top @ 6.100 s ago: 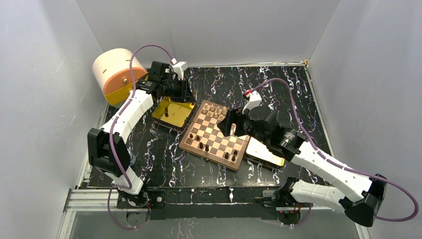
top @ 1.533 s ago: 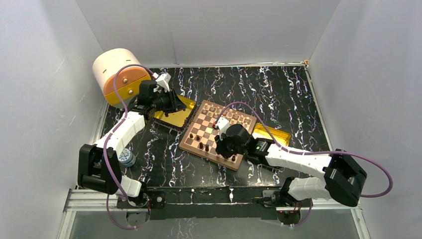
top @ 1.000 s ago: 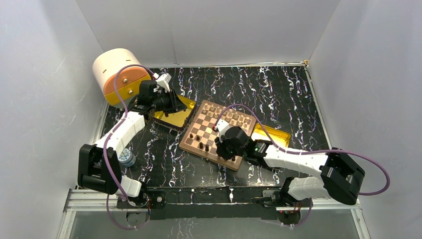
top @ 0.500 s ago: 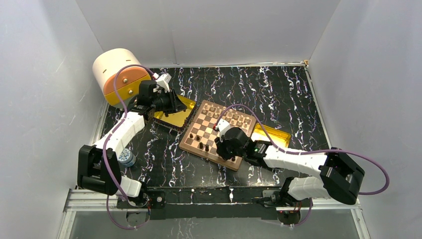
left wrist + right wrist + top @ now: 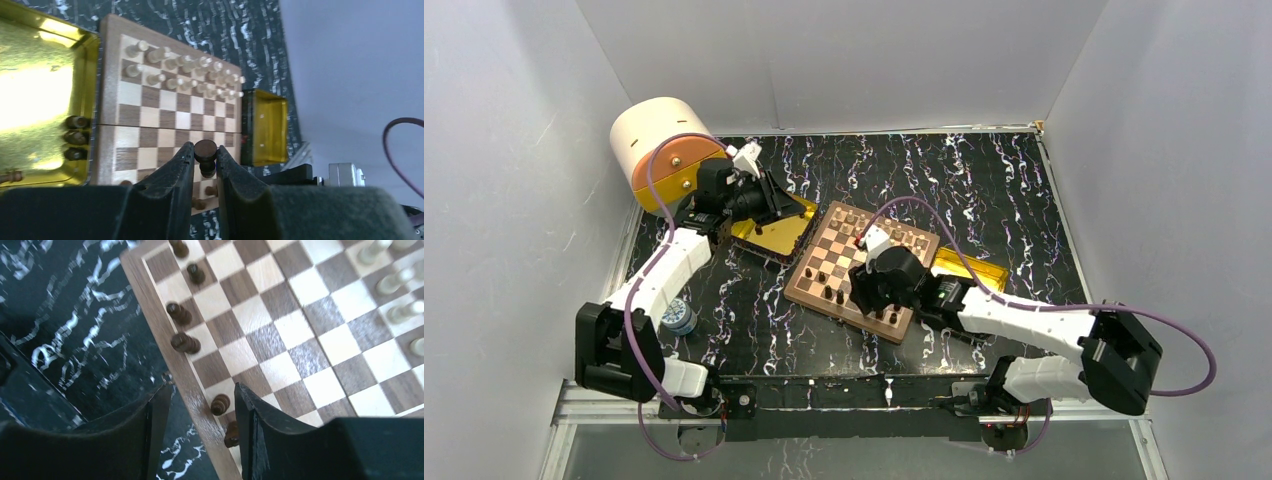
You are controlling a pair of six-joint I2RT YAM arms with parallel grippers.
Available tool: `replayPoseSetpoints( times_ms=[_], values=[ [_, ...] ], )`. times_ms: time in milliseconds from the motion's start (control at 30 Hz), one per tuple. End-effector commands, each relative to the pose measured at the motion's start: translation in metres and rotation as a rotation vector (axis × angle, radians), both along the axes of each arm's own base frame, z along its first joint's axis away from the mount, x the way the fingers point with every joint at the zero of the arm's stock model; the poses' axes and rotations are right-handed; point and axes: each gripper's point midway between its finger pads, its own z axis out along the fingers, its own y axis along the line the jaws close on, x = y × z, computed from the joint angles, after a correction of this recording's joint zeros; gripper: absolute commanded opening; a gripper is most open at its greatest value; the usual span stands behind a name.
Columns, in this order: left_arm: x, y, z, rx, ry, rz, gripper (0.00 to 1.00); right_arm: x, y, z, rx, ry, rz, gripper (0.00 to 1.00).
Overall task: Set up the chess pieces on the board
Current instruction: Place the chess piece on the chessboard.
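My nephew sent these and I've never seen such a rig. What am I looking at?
These are two robot arms setting up chess. The wide picture comes from a fixed camera above and behind them; the others from a camera on each wrist. On the dark marbled table lie a wooden board, one gold tray, another gold tray and a cream-and-orange container. Light pieces fill two rows; dark pieces stand opposite. The left arm's fingers pinch one dark piece; the right arm's fingers are open above the board's rim.
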Motion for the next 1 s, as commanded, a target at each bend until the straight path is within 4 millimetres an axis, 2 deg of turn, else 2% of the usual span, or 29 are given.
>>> replayPoseSetpoints(
  times_ms=[0,133,233,333,400,500,667,967],
  values=[
    [-0.007,-0.014,0.057,-0.196,-0.049,-0.005,0.03,0.021,0.018,0.075,0.184,-0.113,-0.073,0.59],
    [-0.009,-0.02,0.075,-0.319,-0.015,0.017,0.02,0.037,0.025,0.122,0.344,-0.22,-0.132,0.6],
    [-0.013,-0.025,0.086,-0.439,0.031,0.029,0.02,0.049,0.028,0.165,0.499,-0.299,-0.192,0.6],
    [-0.015,-0.029,0.097,-0.555,0.118,0.038,0.03,0.058,0.034,0.205,0.607,-0.306,-0.251,0.6],
    [-0.018,-0.033,0.105,-0.611,0.16,0.018,0.03,0.062,0.042,0.225,0.648,-0.325,-0.249,0.59],
    [-0.024,-0.034,0.121,-0.694,0.181,-0.003,0.03,0.072,0.056,0.236,0.659,-0.369,-0.237,0.58],
    [-0.03,-0.035,0.132,-0.727,0.2,-0.023,0.04,0.081,0.076,0.248,0.667,-0.426,-0.192,0.51],
    [-0.036,-0.037,0.139,-0.762,0.226,-0.061,0.03,0.094,0.087,0.262,0.681,-0.519,-0.191,0.46]
  ],
)
